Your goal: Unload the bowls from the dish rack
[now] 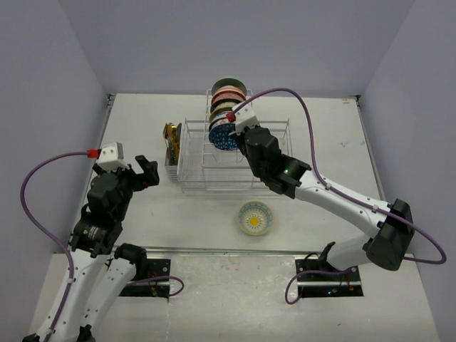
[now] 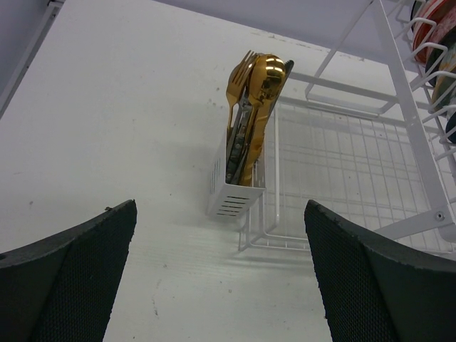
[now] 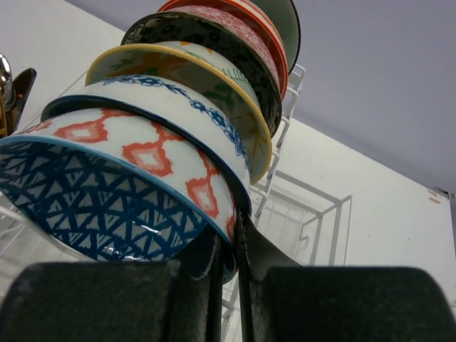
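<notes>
Right tool (image 3: 236, 239) on bowl (image 3: 114, 192), bowls (image 3: 203, 75) behind

The left tool (image 2: 219, 209) is hanging with its fingers spread over bare white surface (image 2: 107, 107), and open room is running ahead up to a small white slotted holder of gold cutlery (image 2: 242, 167), which is standing against the end of the white wire dish rack (image 2: 349, 88). In the rack's far row, upright round ceramic bowls (image 3: 206, 85) are crowding rim against rim. That is leaving the right tool (image 3: 229, 249) only the front blue triangle-patterned bowl (image 3: 107, 206), whose rim it is pinching.
</notes>
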`<state>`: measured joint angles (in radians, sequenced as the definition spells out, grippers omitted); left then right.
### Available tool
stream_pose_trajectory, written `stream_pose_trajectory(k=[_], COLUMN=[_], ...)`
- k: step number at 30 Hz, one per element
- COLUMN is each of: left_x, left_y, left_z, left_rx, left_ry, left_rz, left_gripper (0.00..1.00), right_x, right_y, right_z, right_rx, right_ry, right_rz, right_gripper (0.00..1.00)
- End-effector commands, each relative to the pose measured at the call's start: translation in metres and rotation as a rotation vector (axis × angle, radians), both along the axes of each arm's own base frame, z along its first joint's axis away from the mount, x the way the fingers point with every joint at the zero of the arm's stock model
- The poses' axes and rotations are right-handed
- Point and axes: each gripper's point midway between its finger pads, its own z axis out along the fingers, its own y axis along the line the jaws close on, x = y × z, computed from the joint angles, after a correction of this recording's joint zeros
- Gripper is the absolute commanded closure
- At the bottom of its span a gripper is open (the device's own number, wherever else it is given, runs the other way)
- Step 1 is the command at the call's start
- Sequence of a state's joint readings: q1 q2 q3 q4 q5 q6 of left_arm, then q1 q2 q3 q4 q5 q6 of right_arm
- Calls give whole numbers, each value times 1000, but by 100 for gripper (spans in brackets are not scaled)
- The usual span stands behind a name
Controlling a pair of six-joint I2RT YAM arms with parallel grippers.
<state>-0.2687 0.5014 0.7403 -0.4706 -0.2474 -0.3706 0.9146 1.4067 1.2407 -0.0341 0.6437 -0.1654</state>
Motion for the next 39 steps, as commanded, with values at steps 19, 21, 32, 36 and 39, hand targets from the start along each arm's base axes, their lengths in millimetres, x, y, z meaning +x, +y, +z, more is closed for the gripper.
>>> stream_pose_trajectory(k=[19, 21, 32, 36, 39], left_x=[3, 3, 3, 3, 3], left_y=[-2, -2, -2, -2, -2], left_z=[10, 10, 10, 10, 10], left_rx=[14, 14, 17, 16, 16], left_ry=[-47, -47, -46, -47, -47], left_rz=[-23, -23, -22, -23, -22], left_gripper=[0, 0, 0, 0, 0], right_x=[-19, -20, -27, -28, -31], right_y=[-5, -6, -6, -7, -8], right_z=[57, 63, 78, 82, 81], right_rx=[237, 259, 306, 300, 296], right_ry=[-155, -171, -169, -165, -151], right_rz=[23, 24, 54, 57, 67], right_gripper=[100, 100, 100, 100, 100])
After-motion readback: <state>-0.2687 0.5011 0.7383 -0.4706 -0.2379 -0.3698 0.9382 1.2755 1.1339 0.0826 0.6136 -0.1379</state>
